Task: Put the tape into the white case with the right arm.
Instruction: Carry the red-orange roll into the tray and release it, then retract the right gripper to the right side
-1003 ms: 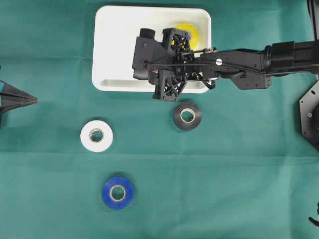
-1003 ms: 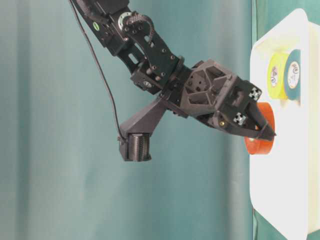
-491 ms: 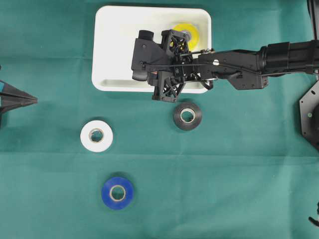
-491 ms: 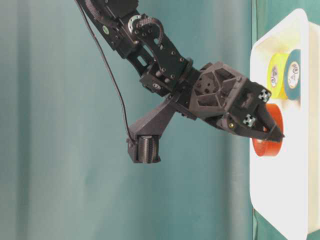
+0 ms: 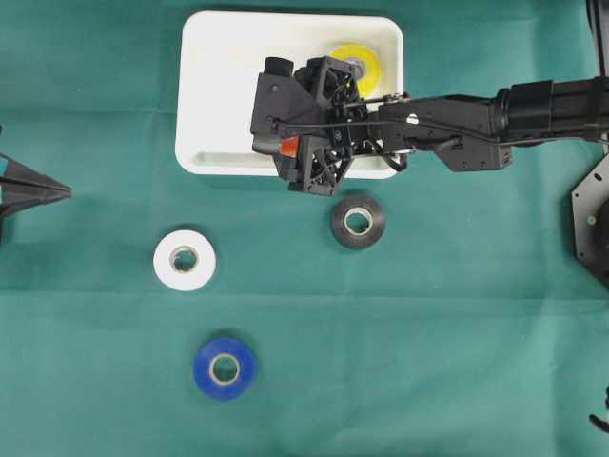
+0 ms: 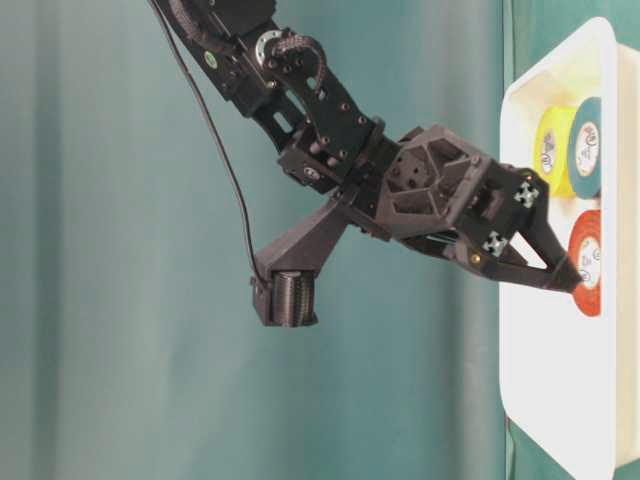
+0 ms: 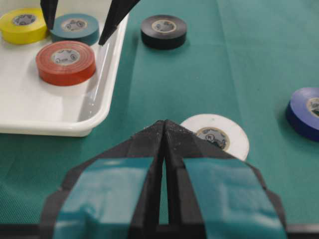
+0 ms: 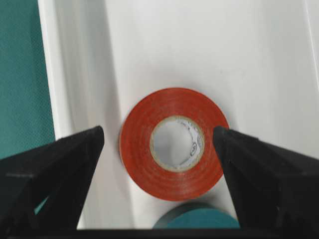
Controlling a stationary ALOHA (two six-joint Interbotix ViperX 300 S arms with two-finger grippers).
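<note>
Released since a second ago: red tape (image 8: 172, 143) lies flat in the white case (image 5: 224, 86) | right arm (image 5: 457, 119) fingers (image 8: 55, 164) spread wide, tape between them, untouched | left fingers (image 7: 164, 164) pressed together over the tabletop (image 5: 428, 333), far left

From overhead, the right arm (image 5: 457, 119) hides most of the red tape (image 5: 285, 147).

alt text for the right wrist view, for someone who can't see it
Looking straight down between the open right gripper, a red tape roll lies flat on the floor of the white case, a black fingertip on either side and neither touching it. The edge of a teal roll shows just below, and green cloth at the left.
</note>
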